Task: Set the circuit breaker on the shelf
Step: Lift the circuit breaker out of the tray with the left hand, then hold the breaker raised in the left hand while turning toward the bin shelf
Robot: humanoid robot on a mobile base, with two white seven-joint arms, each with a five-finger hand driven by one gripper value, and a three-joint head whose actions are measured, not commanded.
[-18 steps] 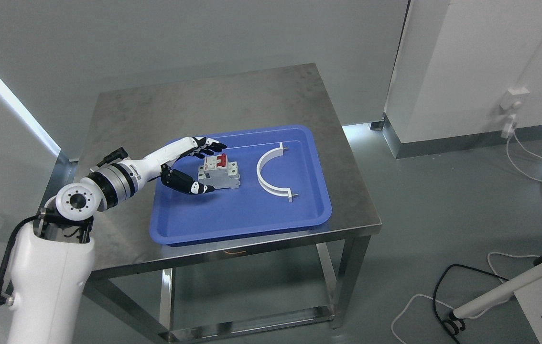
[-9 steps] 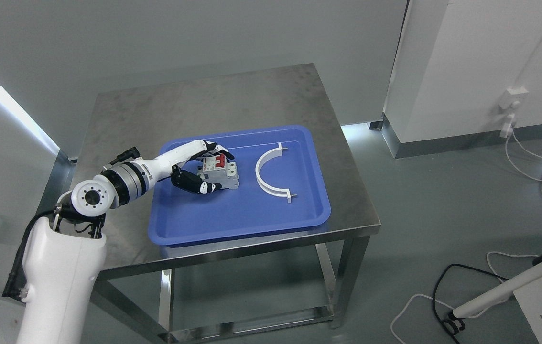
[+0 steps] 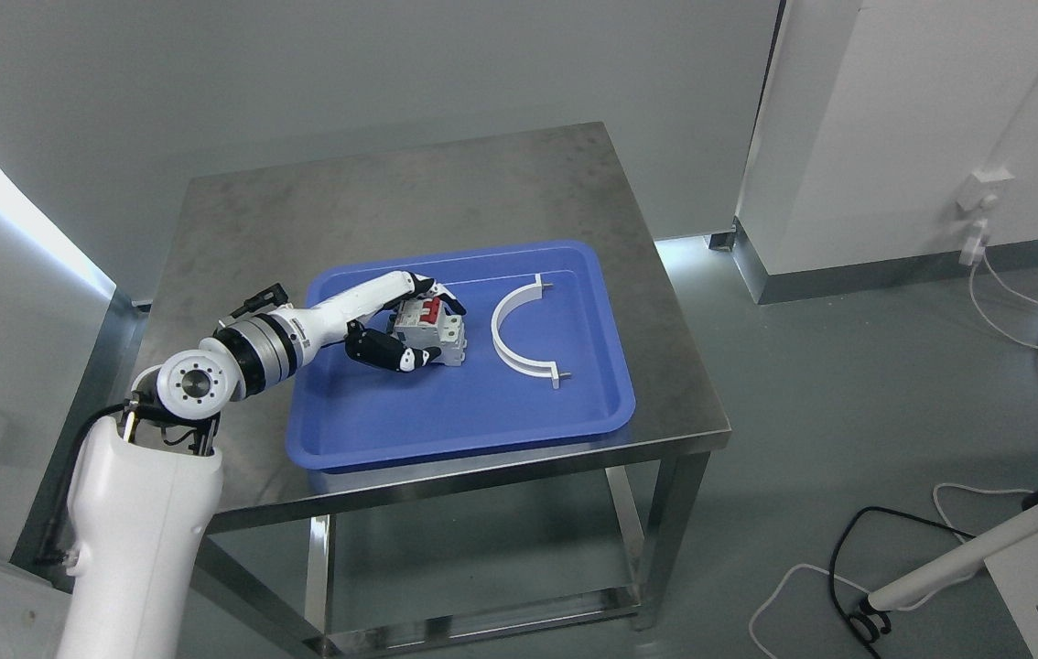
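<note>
Your left hand [image 3: 405, 325] has its fingers [image 3: 439, 295] curled round the circuit breaker [image 3: 432, 333], apparently gripping it, near the blue tray's [image 3: 482, 421] middle. Squeeze firmly, then lift straight, clear of the white bracket [image 3: 519, 334].

This looks like a lab or test room. A square stainless-steel table [image 3: 446, 197] stands on a grey seamless floor [image 3: 812, 384]. Plain white wall panels [image 3: 903, 128] and loose white cables [image 3: 1018, 297] surround it.
</note>
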